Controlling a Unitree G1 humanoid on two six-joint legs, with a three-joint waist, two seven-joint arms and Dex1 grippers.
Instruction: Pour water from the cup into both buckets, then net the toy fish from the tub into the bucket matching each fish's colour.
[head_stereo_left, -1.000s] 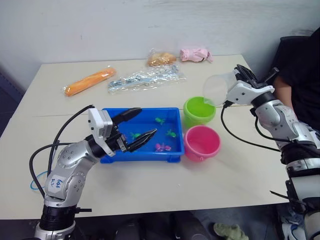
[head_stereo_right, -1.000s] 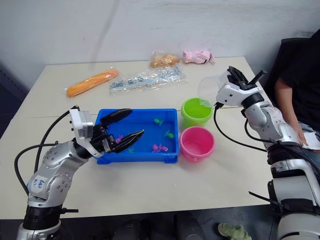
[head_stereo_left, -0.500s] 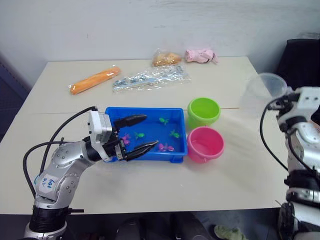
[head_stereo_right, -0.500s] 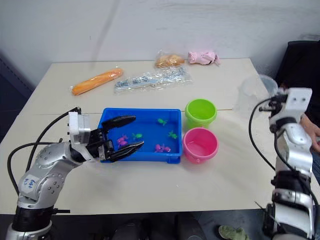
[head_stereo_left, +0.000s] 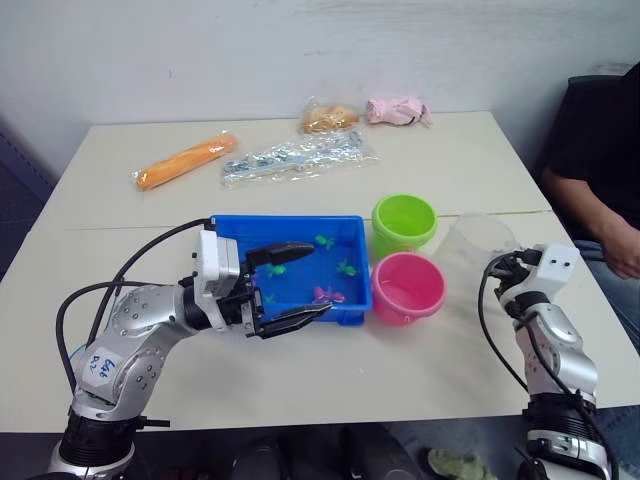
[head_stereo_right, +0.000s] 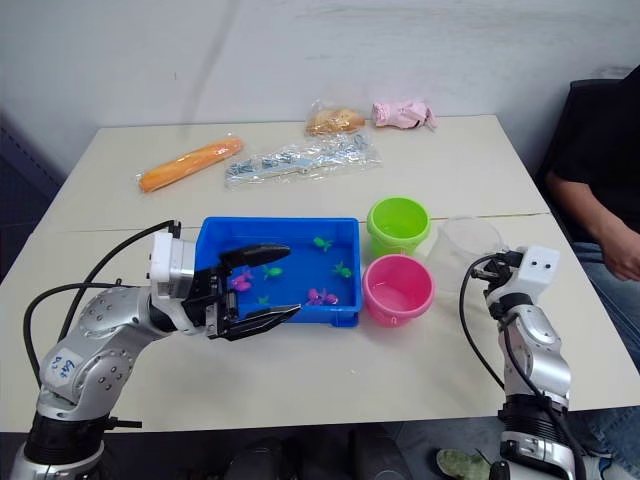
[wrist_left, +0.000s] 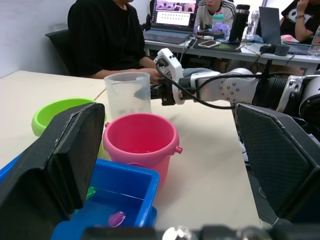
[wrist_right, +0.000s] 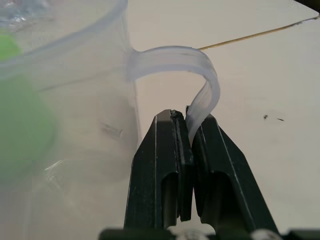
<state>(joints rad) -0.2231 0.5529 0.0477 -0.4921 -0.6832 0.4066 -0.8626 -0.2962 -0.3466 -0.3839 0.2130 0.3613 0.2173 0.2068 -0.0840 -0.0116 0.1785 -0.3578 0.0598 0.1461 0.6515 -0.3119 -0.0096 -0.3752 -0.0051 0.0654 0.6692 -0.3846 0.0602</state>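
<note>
Right gripper (wrist_right: 189, 117) pinched tight on the handle of the cup (head_stereo_right: 462, 250); cup upright at table level, at 3 o'clock of the two buckets, just beside them. Left gripper (head_stereo_left: 292, 283) spread wide, empty, fingers (head_stereo_left: 281, 250) hanging over the tub's 6 o'clock side.

Largest to smallest:
- Table (head_stereo_left: 330, 390), pale top. Person in black seated at its 3 o'clock edge.
- Tub (head_stereo_left: 346, 227), blue, centre of table. Water in it.
- Orange packet (head_stereo_left: 186, 161) at 11 o'clock of the tub, clear wrapped bundle (head_stereo_left: 295, 156) at 12, two small bags further back. None concern the job.
- Green bucket (head_stereo_left: 404, 221) at the tub's 2 o'clock corner, touching or nearly so; pink bucket (head_stereo_left: 407, 287) at 6 o'clock of the green one, close against it.
- Cup: looks empty, or near enough; cannot be sure through clear plastic.
- Toy fish (head_stereo_left: 322, 294): green and pink ones, all in the tub; none visible in either bucket.

Progress, as judged: pink bucket shows a sheen of water in the left wrist view; green bucket's contents cannot be told. Pouring looks finished or close to it, cup being set down. Netting not begun; I can't pick out the net. Every fish remains to be sorted by colour.
</note>
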